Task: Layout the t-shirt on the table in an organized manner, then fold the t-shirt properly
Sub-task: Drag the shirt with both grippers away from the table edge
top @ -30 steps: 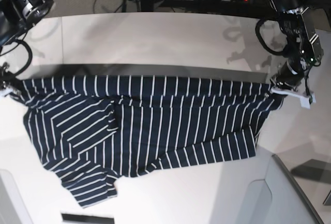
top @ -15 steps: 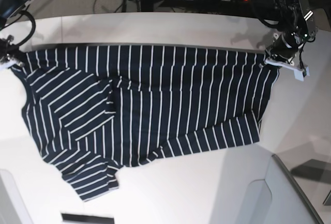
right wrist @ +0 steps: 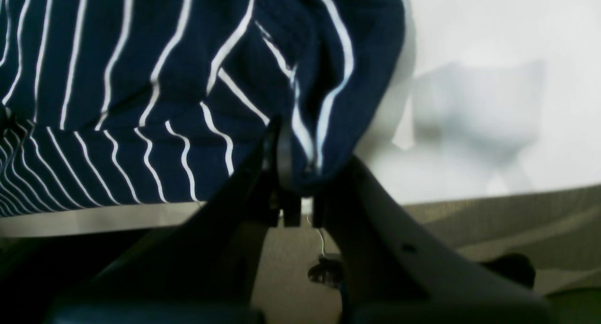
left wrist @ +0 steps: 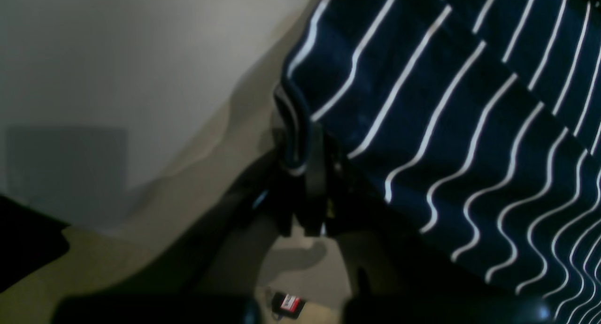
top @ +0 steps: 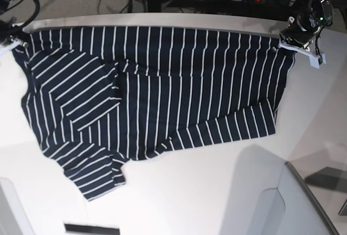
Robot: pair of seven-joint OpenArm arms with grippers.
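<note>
Now the dark navy, white-striped short-sleeved t-shirt (top: 152, 94) lies much farther back on the smooth matte white tabletop (top: 227, 191) than a second ago: its stretched top edge has travelled from mid-table to right along the far rim.

On the base view's left, the right end effector (top: 10, 40) is clamped on one corner of that edge; the right wrist view shows its jaws pinched together on a bunch of striped cloth.

Across the middle, the fabric is pulled taut between the two grips, though a flap is folded over the body at upper left and the lower hem runs crooked.

At the right, the left end effector (top: 295, 42) is likewise shut on the other corner.

The layout step looks under way, not finished; those wrinkles probably need smoothing before folding.
</note>
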